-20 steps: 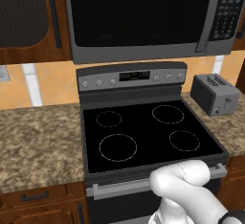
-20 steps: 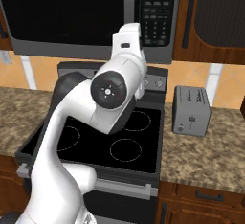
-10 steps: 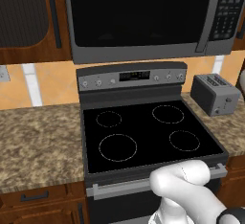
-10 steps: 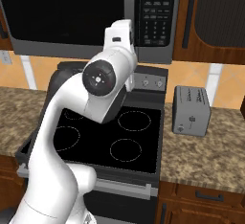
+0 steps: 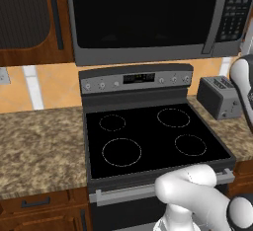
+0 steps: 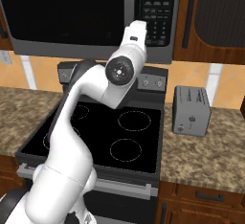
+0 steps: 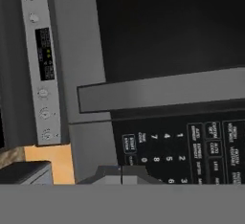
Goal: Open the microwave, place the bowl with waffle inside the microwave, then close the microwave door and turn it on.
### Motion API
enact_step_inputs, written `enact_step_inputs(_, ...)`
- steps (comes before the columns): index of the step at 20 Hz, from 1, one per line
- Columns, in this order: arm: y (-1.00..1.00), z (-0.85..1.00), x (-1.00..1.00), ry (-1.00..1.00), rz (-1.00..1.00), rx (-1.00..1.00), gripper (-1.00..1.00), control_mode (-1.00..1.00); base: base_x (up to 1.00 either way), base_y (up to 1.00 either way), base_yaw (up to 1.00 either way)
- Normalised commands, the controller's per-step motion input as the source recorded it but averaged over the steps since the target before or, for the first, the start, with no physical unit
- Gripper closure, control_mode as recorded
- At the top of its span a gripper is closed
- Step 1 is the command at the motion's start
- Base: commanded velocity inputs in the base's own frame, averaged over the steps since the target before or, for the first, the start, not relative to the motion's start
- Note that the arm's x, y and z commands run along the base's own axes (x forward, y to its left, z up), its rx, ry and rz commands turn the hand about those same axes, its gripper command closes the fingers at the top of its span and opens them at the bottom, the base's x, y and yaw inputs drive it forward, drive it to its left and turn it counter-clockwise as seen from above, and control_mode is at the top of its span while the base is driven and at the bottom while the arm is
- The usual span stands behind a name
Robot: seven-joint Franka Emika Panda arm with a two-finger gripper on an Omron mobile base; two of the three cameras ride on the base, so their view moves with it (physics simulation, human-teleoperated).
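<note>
The microwave (image 5: 148, 55) hangs above the stove, and its door (image 5: 143, 13) with the black glass is closed. A keypad (image 5: 234, 13) runs down its right side, with the grey door handle (image 7: 162, 94) beside it. In the right base view my white hand (image 6: 135, 34) is raised in front of the keypad (image 6: 155, 12), pointing at the microwave. The hand view is rolled sideways. In it my gripper (image 7: 122, 173) is shut, with nothing held, close below the handle and over the keypad (image 7: 191, 146). The bowl and the waffle are out of view.
A black stove (image 5: 148, 136) with a knob panel (image 5: 136, 79) sits under the microwave. A small grey toaster (image 6: 191, 110) stands on the granite counter (image 6: 206, 156) to the right. More counter (image 5: 39, 146) lies to the left, with dark wood cabinets (image 5: 29, 18) above.
My arm has swung up and to the right, from over the stove's back toward the microwave's keypad. Its forearm and wrist have entered the left base view at the right edge.
</note>
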Motion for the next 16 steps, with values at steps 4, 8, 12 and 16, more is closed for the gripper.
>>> enact_step_inputs(4, -0.01, 0.00, 0.49, -0.10, 0.01, 0.17, 1.00, -1.00, 0.00, 0.00, 0.00)
enact_step_inputs(8, -0.03, 0.00, 0.58, -0.07, 0.02, 0.13, 1.00, -1.00, 0.00, 0.00, 0.00)
enact_step_inputs(12, -0.29, 0.00, 0.76, -0.01, 0.05, 0.14, 1.00, -1.00, 0.00, 0.00, 0.00)
enact_step_inputs(16, -0.46, 0.00, 0.76, 0.00, 0.07, 0.13, 1.00, -1.00, 0.00, 0.00, 0.00)
